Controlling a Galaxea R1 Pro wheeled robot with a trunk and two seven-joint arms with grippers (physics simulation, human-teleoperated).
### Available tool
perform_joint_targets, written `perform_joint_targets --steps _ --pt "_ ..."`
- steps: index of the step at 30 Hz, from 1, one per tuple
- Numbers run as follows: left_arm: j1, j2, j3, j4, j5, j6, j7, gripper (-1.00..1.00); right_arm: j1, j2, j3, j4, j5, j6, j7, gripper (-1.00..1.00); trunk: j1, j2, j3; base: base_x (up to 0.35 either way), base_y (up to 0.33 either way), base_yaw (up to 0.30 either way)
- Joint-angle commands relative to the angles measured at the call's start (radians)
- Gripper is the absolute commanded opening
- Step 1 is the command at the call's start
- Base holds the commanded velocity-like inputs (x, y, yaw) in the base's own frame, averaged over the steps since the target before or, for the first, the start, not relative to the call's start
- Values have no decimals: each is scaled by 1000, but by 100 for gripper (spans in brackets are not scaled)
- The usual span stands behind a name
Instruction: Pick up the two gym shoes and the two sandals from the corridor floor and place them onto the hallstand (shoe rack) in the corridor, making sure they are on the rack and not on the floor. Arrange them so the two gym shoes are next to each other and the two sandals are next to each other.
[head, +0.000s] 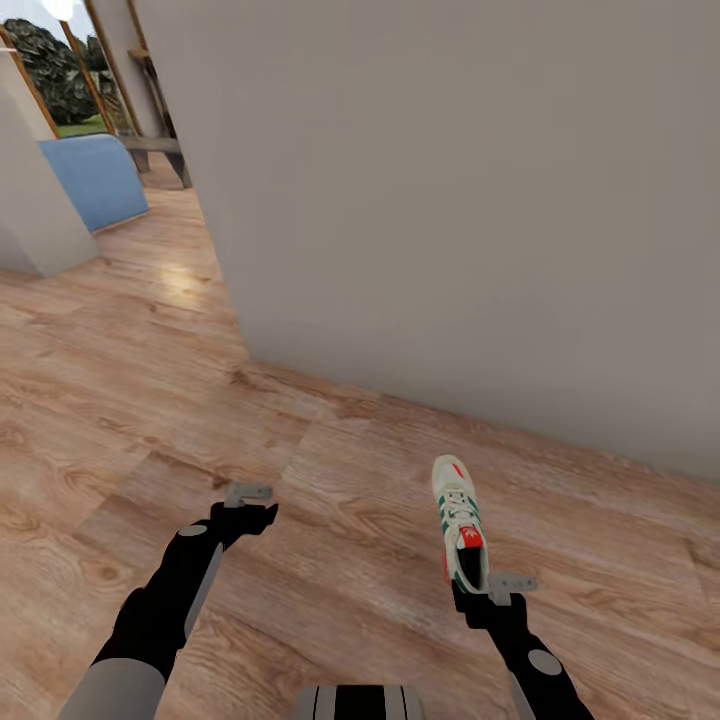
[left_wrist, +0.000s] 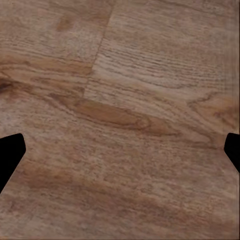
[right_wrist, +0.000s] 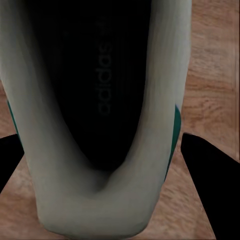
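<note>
Gym shoe is clamped at its heel by right gripper above corridor floor; left gripper hangs spread and empty, placement on the rack pending.

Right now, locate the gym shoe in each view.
Head view: gym shoe lower right, heel at the right hand, toe toward the wall.
Right wrist view: its heel and dark opening loom close.
Left wrist view: not in it.
Shared landmark: wood-plank floor.
</note>
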Motion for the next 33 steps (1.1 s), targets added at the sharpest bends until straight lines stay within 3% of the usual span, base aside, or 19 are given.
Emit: perform_joint_targets --steps 1,4,23,33 --pt "0 -1 4 -2 -10 4 -9 100 0 0 0 -1 0 5 0 -100 -1 0 4 0 0 -269" --pt "0 -1 4 -2 -10 4 -9 100 0 0 0 -1 -1 5 0 -100 -2 1 18 0 0 -269" --pt "0 -1 4 -2 -10 4 -9 100 0 0 0 -1 0 5 0 -100 -75 134 94 0 0 -269" --pt "0 -1 4 -2 -10 4 -9 100 0 0 0 -1 -1 5 1 -100 -75 134 103 0 0 -267"
